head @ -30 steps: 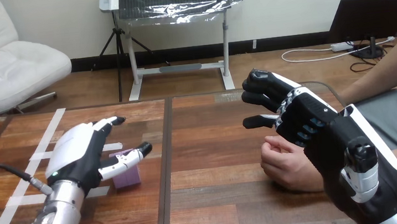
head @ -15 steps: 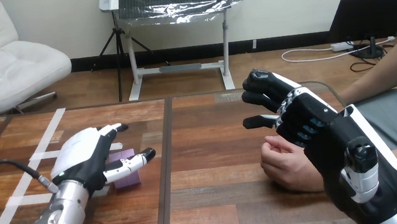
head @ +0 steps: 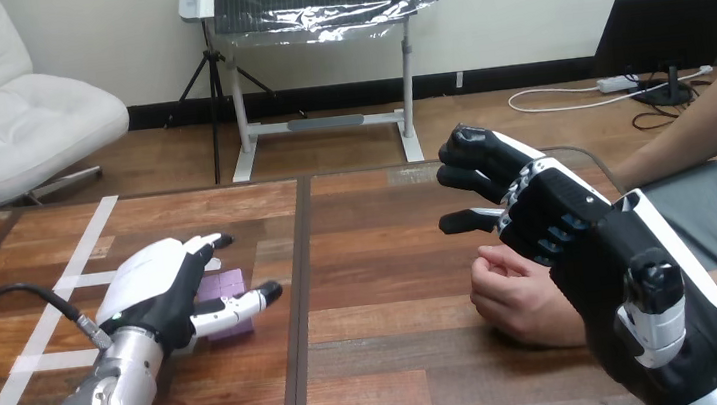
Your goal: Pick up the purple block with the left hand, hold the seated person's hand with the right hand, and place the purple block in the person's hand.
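Lowered further, left hand (head: 152,284) now covers purple block (head: 226,284).

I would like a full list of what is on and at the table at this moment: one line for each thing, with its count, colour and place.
wooden table: one, brown, across the view's lower part.
white tape: a few strips, white, on the table's left part.
purple block: one, purple, on the table, under the left hand.
person's hand: one, loosely curled, resting on the table at the right.
left hand: one, black and white, open over the purple block.
right hand: one, black and white, open, raised beside the person's hand; contact cannot be told.
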{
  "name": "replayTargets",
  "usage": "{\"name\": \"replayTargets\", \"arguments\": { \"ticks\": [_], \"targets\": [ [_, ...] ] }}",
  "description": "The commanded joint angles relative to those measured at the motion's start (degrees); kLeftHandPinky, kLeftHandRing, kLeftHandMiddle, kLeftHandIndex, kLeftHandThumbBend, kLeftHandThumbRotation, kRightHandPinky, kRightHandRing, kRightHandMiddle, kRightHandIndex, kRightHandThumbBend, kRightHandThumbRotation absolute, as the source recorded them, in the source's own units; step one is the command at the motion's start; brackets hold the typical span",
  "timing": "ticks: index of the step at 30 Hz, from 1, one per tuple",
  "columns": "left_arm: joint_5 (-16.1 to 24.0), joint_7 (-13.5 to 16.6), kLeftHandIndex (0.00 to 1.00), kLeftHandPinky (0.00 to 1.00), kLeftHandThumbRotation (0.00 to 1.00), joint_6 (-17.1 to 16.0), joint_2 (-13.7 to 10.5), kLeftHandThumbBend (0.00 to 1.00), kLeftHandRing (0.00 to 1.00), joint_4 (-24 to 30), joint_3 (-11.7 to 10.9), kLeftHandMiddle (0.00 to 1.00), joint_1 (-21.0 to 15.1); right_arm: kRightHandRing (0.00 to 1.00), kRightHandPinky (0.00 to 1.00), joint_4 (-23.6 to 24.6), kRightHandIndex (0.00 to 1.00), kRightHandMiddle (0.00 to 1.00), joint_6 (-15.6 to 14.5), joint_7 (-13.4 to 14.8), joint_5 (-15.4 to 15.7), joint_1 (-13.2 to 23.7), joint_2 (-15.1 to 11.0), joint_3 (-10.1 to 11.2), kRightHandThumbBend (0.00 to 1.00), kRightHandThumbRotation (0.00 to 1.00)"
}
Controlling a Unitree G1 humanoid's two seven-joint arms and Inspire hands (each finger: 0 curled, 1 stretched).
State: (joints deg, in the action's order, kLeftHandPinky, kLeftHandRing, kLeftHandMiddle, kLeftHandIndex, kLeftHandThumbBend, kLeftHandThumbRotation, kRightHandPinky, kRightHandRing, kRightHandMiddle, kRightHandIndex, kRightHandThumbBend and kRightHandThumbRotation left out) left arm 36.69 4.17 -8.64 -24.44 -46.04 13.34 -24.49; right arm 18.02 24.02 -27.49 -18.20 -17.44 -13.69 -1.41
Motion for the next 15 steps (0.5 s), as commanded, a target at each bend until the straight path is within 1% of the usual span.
{"name": "replayTargets", "arguments": {
  "ticks": [1, 7, 11, 15],
  "targets": [
    [0.5, 0.2, 0.89, 1.0, 0.65, 0.5, -1.4, 0.75, 0.99, -1.7, 1.2, 0.94, -5.9, 0.89, 0.74, 2.3, 0.88, 0.89, 1.5, 0.4, -0.5, 1.7, 0.4, 1.2, 1.0, 1.0],
    [0.7, -0.3, 0.9, 1.0, 0.6, 1.6, -1.2, 0.78, 0.99, -3.3, 2.1, 0.95, -7.0, 0.89, 0.74, 2.5, 0.88, 0.89, 1.7, 0.5, -0.8, 1.4, 0.3, 1.4, 1.0, 1.0],
    [1.0, -0.7, 0.9, 1.0, 0.57, 3.1, -1.0, 0.79, 0.99, -4.0, 2.9, 0.95, -7.7, 0.89, 0.74, 2.7, 0.88, 0.9, 1.6, 0.3, -1.0, 1.1, 0.1, 1.5, 1.0, 1.0],
    [1.0, -0.4, 0.9, 1.0, 0.51, 3.7, -0.7, 0.79, 0.98, -4.7, 3.3, 0.95, -8.1, 0.89, 0.75, 3.1, 0.88, 0.9, 1.3, 0.3, -1.3, 0.9, 0.0, 1.6, 1.0, 1.0]
  ]
}}
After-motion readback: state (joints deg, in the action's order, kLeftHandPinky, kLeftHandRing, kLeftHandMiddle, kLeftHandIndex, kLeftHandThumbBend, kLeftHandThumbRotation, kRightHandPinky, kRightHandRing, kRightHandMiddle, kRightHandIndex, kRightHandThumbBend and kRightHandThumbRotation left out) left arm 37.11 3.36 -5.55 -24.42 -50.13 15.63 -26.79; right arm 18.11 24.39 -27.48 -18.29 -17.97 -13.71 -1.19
